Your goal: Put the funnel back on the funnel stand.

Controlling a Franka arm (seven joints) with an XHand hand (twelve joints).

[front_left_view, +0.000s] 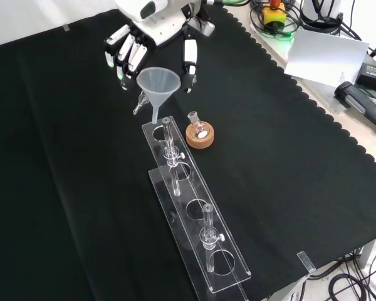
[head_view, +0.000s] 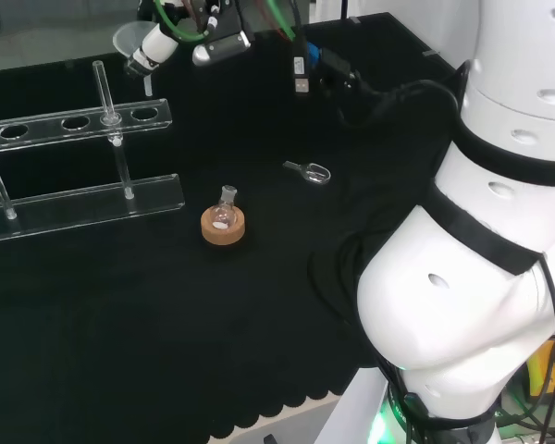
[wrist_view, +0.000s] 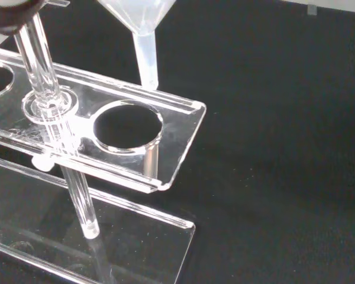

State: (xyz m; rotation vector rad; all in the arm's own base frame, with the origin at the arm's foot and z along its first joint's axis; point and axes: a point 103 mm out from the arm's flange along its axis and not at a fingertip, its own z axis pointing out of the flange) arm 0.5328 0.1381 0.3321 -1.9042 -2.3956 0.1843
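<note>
In the front view the hand (front_left_view: 155,30) hangs over the far end of the clear funnel stand (front_left_view: 194,207), its fingers and thumb curled round the rim of a translucent funnel (front_left_view: 158,83). The funnel is upright, with its stem tip just above the stand's end. In the wrist view the funnel's stem (wrist_view: 147,59) sits just beyond the top plate's edge, beside the end hole (wrist_view: 128,125) and not in it. In the head view the hand (head_view: 159,43) holds the funnel (head_view: 129,41) above the right end of the stand (head_view: 74,121).
A small round flask on a cork ring (front_left_view: 199,134) (head_view: 223,223) stands close beside the stand's end. A small glass scoop (head_view: 308,171) lies on the cloth. Two upright rods (front_left_view: 169,141) rise from the stand. Papers and cables (front_left_view: 329,56) lie past the cloth's scalloped edge.
</note>
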